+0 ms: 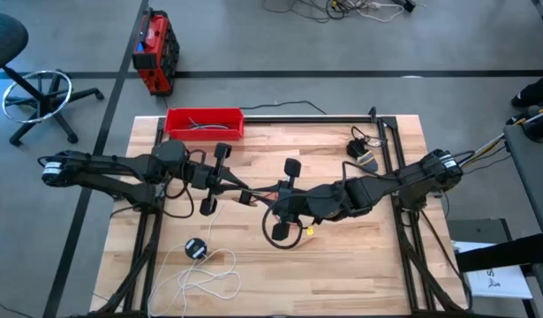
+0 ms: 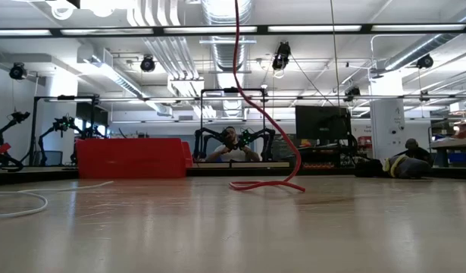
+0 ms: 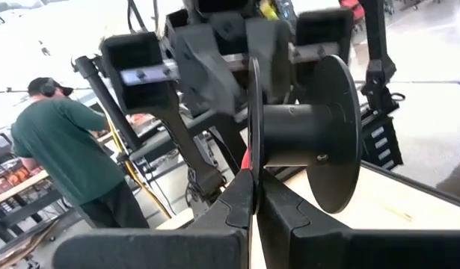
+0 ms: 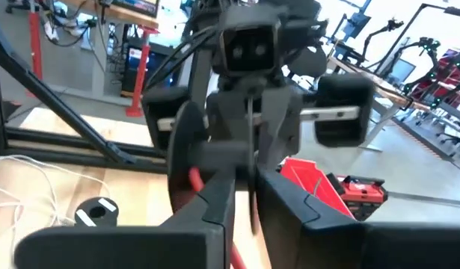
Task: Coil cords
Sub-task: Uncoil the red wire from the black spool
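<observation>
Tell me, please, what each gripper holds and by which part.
Left gripper pinches the black round spool of the red cord by a flange's rim; right gripper, still open around a flange, holds nothing yet.

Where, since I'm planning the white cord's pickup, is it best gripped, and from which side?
Probably its black disc, pinched across the rim from straight above: it lies flat on the table, rigid and clear of both arms. The white cord itself is thin, slack loops, harder to pinch.
</observation>
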{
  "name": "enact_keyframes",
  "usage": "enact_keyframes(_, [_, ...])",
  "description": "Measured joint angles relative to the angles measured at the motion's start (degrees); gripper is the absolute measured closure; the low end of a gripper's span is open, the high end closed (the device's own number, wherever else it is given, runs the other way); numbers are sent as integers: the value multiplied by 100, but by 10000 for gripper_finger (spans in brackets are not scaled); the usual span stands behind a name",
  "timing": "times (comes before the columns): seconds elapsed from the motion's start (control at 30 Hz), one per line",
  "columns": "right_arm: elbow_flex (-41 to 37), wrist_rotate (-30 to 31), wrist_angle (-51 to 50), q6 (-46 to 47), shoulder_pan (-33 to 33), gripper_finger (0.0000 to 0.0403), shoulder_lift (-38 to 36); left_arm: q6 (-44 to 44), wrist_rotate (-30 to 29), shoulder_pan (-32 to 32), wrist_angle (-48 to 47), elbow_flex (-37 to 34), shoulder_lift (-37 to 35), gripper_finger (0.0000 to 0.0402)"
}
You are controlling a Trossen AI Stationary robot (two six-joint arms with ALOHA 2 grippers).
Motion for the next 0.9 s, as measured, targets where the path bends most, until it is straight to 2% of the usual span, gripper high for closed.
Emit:
enact_keyframes(0.43, [4, -1, 1, -102, -90, 370, 146, -78, 17, 2, 60, -11, 59, 401])
enact_keyframes(0.57, [4, 10, -124, -309, -98, 395, 80, -99, -13, 0, -21, -11, 59, 389])
enact_keyframes(0.73, [59, -2, -282, -377, -107, 400, -18, -268, -91, 0, -8, 1, 59, 366])
enact_keyframes(0.8, [154, 2, -496, -452, -86, 401, -64, -309, -405, -6, -103, 4, 39, 356])
enact_keyframes(0.9, [456, 201, -1222, -419, -65, 401, -149, -276, -1275, -4, -505, 7, -65, 340])
